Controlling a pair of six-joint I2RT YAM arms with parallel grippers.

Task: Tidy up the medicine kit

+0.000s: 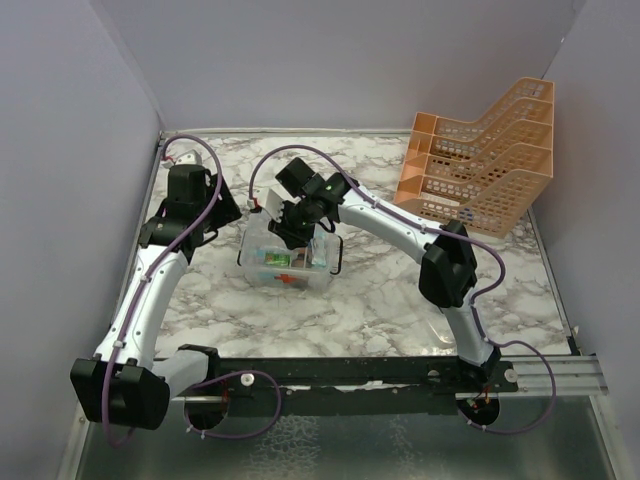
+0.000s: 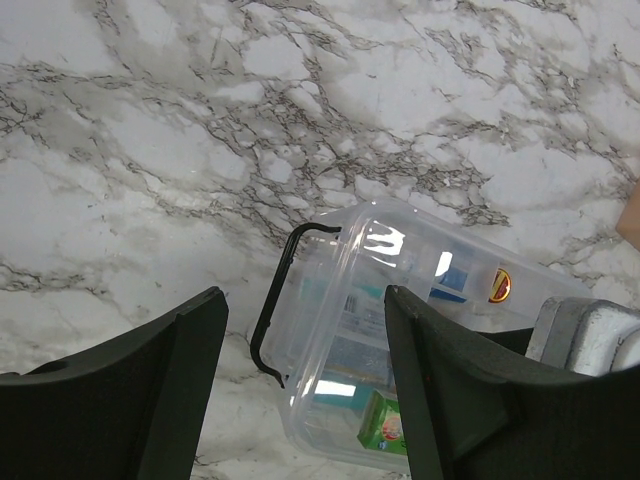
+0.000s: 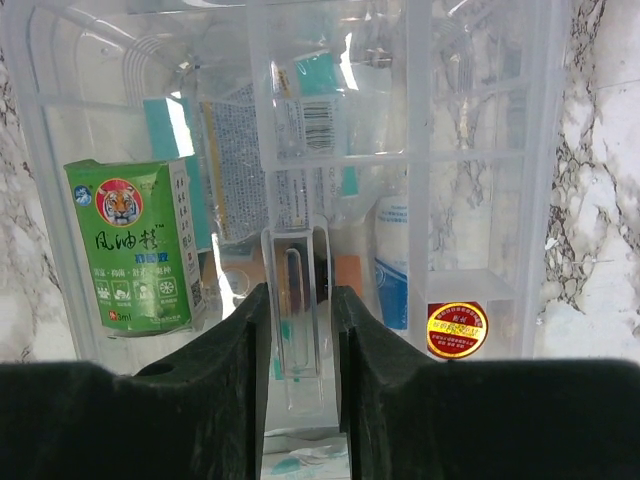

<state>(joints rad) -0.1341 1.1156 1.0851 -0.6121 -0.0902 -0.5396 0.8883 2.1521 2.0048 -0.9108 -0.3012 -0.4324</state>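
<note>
right hand (image 3: 300, 305) on medicine kit (image 3: 470, 120), green carton (image 3: 130, 245) inside

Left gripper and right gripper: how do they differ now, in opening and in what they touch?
The left gripper is wide open and holds nothing; the right gripper is narrow, its fingers pressed on a clear clasp of the medicine kit. The left gripper hangs above the marble table beside the kit's black handle; the right gripper is at the kit itself. Both have black fingers.
</note>
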